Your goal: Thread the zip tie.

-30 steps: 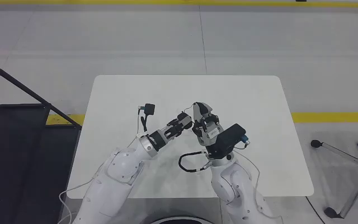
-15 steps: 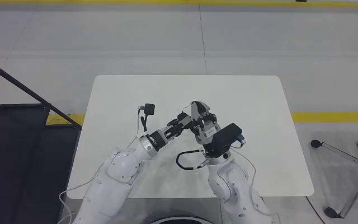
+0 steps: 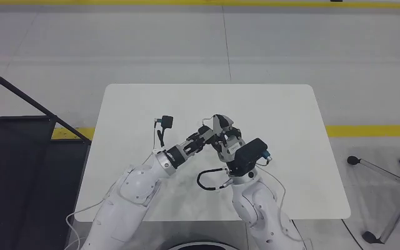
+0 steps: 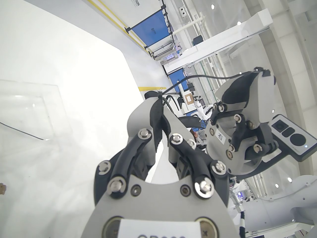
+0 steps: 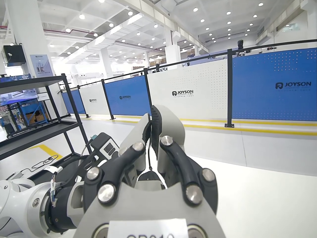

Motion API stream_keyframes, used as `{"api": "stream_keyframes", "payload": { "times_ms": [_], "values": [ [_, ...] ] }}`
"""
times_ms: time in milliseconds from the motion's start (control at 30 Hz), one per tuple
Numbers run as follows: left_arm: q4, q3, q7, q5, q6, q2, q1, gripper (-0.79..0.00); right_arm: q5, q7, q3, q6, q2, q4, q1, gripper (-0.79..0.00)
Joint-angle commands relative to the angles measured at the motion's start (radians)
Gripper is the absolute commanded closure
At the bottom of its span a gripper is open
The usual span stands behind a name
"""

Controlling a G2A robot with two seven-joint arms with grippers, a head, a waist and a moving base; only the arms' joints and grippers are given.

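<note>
Both grippers meet above the middle of the white table (image 3: 281, 106). The zip tie (image 4: 210, 76) is a thin black strap stretched between them. My left gripper (image 4: 160, 100) is shut on one end, where a small knot-like head shows at its fingertips. My right gripper (image 4: 263, 72) is shut on the other end, a short way off and higher. In the right wrist view the right gripper (image 5: 151, 115) pinches the zip tie (image 5: 149, 154), which hangs down to the left gripper (image 5: 148, 176) just below. From above, the left gripper (image 3: 205, 133) and right gripper (image 3: 216, 119) nearly touch.
Faint reflections show on the table beyond the left gripper. A black sloped frame (image 3: 28, 100) stands off the table's left edge. Bare tabletop surrounds the grippers on all sides.
The right arm has shifted slightly to the left, bringing its gripper closer to the left one. Both grippers have stayed shut on the zip tie.
</note>
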Motion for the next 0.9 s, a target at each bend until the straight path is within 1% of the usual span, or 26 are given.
{"api": "stream_keyframes", "payload": {
  "times_ms": [0, 567, 867],
  "values": [
    [0.000, 0.000, 0.000, 0.000, 0.000, 0.000, 0.000, 0.000, -0.010, 0.010, 0.003, -0.008, 0.002, -0.007, -0.005, 0.000],
    [-0.006, 0.001, 0.006, 0.004, 0.004, 0.000, 0.006, 0.000, -0.067, 0.058, 0.053, -0.039, 0.019, -0.084, -0.072, 0.000],
    [-0.019, 0.003, 0.004, 0.010, 0.005, 0.002, 0.015, 0.000, -0.094, 0.111, 0.050, -0.058, 0.024, -0.089, -0.081, 0.000]
  ]
}}
